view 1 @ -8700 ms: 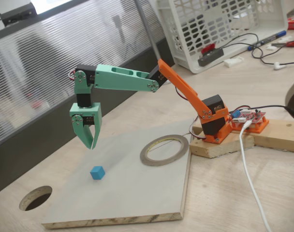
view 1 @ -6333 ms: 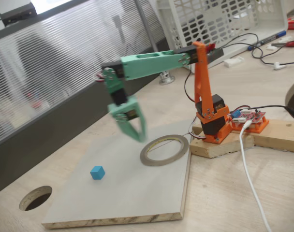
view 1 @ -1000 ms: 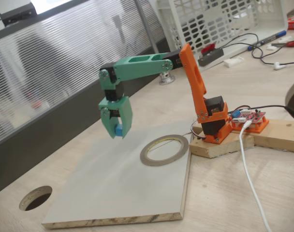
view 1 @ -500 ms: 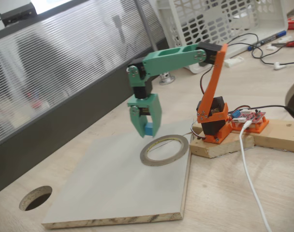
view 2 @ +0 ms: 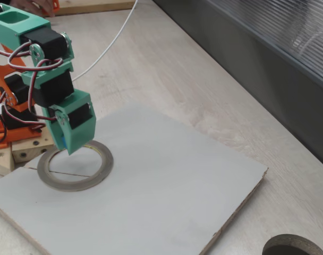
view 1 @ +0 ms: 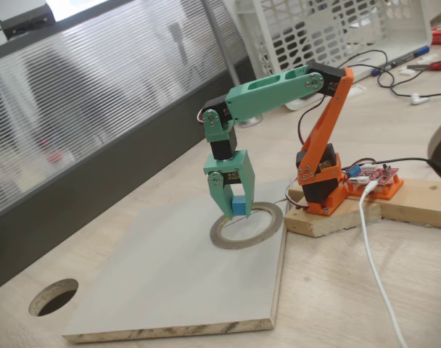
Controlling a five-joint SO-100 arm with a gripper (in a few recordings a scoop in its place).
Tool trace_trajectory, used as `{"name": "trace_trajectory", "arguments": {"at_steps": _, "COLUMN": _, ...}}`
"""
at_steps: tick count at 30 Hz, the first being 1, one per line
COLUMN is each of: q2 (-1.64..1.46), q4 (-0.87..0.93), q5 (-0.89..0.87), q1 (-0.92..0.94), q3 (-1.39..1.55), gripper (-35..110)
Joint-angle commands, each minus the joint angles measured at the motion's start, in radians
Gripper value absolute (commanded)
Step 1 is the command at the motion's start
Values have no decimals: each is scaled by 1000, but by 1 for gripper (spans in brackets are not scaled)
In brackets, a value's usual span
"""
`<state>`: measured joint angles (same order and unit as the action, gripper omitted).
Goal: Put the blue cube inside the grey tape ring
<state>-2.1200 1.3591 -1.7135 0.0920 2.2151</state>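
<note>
Fingers (view 1: 235,208) closed on blue cube (view 1: 240,206), cube pinched between green tips, held off grey board (view 1: 162,290). Fingers pointed downward, hung over near rim of grey tape ring (view 1: 247,225) in a fixed view; tips seen just above ring's edge (view 2: 75,170) in another fixed view (view 2: 70,144). Ring laid flat on board, beside orange arm base (view 1: 320,190). Board rested on bench (view 1: 336,290).
</note>
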Motion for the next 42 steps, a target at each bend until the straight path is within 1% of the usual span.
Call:
{"name": "trace_trajectory", "arguments": {"at_steps": 1, "q2": -26, "q4": 14, "q5": -14, "q1": 8, "q3": 8, "gripper": 10}}
{"name": "trace_trajectory", "arguments": {"at_steps": 16, "q2": -25, "q4": 15, "q5": -8, "q1": 9, "q3": 12, "gripper": 10}}
{"name": "trace_trajectory", "arguments": {"at_steps": 23, "q2": -38, "q4": 5, "q5": -8, "q1": 9, "q3": 166, "gripper": 10}}
{"name": "trace_trajectory", "arguments": {"at_steps": 30, "q2": -44, "q4": 3, "q5": -14, "q1": 9, "q3": 156, "gripper": 12}}
{"name": "trace_trajectory", "arguments": {"at_steps": 32, "q2": -44, "q4": 14, "q5": -15, "q1": 9, "q3": 112, "gripper": 17}}
{"name": "trace_trajectory", "arguments": {"at_steps": 35, "q2": -38, "q4": 32, "q5": -15, "q1": 11, "q3": 34, "gripper": 30}}
{"name": "trace_trajectory", "arguments": {"at_steps": 39, "q2": -28, "q4": 160, "q5": -17, "q1": 11, "q3": 12, "gripper": 46}}
{"name": "trace_trajectory", "arguments": {"at_steps": 42, "q2": -26, "q4": 209, "q5": -17, "q1": 11, "q3": 14, "gripper": 52}}
